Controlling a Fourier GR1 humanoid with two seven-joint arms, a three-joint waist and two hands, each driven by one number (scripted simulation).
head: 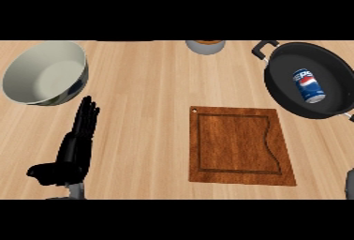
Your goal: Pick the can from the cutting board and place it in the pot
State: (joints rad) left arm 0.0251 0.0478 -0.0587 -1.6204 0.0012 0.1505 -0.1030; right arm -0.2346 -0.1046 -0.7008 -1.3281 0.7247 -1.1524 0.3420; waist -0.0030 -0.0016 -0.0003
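A blue soda can [308, 85] lies on its side inside the black pot [280, 84] at the right of the counter. The brown wooden cutting board [239, 145] sits in the middle right with nothing on it. My left hand [75, 145] rests at the lower left, fingers straight and pointing up, thumb out to the side, holding nothing. Of my right arm only a grey sliver [350, 180] shows at the right edge; the hand itself is out of view.
A large pale bowl [27, 77] stands at the upper left, just beyond my left hand's fingertips. A small grey cup with brown contents [205, 46] sits at the top edge. The pot's handle [261, 48] points to the upper left.
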